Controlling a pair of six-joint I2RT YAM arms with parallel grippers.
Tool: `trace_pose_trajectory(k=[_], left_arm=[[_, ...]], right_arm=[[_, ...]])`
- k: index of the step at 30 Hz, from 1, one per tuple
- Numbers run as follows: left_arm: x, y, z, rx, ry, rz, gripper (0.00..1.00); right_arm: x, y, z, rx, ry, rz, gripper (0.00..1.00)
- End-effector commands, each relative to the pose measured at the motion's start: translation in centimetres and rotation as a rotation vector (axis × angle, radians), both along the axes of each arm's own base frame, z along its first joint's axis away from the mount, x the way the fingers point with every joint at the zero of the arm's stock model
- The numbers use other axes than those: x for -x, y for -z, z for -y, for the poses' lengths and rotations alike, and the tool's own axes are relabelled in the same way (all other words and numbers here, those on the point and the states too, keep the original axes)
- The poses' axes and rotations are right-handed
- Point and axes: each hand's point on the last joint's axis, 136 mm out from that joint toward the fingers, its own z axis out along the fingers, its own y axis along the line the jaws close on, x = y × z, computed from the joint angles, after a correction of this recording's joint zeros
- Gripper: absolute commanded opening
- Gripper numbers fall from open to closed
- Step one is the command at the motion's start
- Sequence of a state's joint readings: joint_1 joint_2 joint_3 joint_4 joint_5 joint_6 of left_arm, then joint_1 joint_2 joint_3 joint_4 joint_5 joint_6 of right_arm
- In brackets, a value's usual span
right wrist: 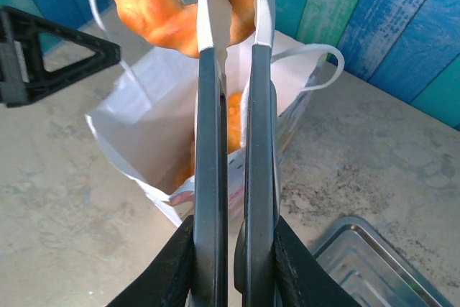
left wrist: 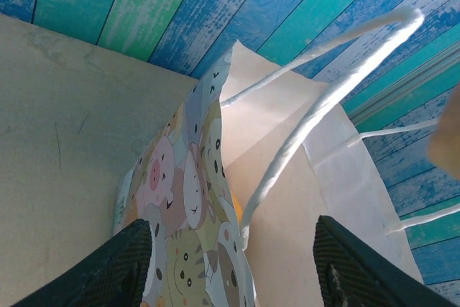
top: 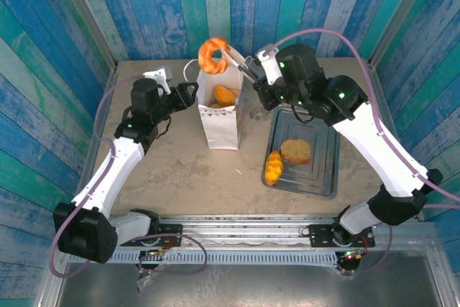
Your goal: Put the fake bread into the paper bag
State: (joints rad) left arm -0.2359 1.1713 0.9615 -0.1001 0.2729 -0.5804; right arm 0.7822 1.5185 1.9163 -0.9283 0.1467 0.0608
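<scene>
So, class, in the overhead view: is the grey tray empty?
No, a brown slice lies in the tray, an orange pastry at its rim.

doughnut (top: 205, 57) over bag (top: 219, 129) (seemingly apart), tray (top: 325, 172) beside

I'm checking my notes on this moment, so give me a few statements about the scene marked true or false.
1. The tongs hold a ring doughnut above the paper bag. True.
2. The tray is empty. False: a brown slice lies in it, an orange pastry at its rim nearest the bag.
3. The right claw is shut on the tongs. True.
4. The paper bag lies on its side. False: it stands upright, mouth open.
</scene>
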Motion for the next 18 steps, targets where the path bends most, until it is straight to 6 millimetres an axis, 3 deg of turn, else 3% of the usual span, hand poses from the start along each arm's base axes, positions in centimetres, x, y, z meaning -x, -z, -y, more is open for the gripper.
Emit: trace_pose_trajectory(k=[1, 8, 13, 18], left_arm=[[-0.4, 0.8, 0.6, 0.009, 0.023, -0.008, 0.59], [-0.7, 1.1, 0.7, 0.013, 0.021, -0.017, 0.41], [-0.9, 1.0, 0.5, 0.013, 0.007, -0.011, 0.34], [-1.1, 0.8, 0.4, 0.011, -0.001, -0.002, 0.25]], right_arm=[[-0.7, -1.4, 0.4, 0.019, 0.031, 0.07, 0.23], [-0.5, 0.8, 0.3, 0.15, 0.001, 0.056, 0.23], [0.0, 2.0, 0.7, 0.253, -0.013, 0.054, 0.24], [0.3, 2.1, 0.7, 0.295, -0.027, 0.069, 0.24]])
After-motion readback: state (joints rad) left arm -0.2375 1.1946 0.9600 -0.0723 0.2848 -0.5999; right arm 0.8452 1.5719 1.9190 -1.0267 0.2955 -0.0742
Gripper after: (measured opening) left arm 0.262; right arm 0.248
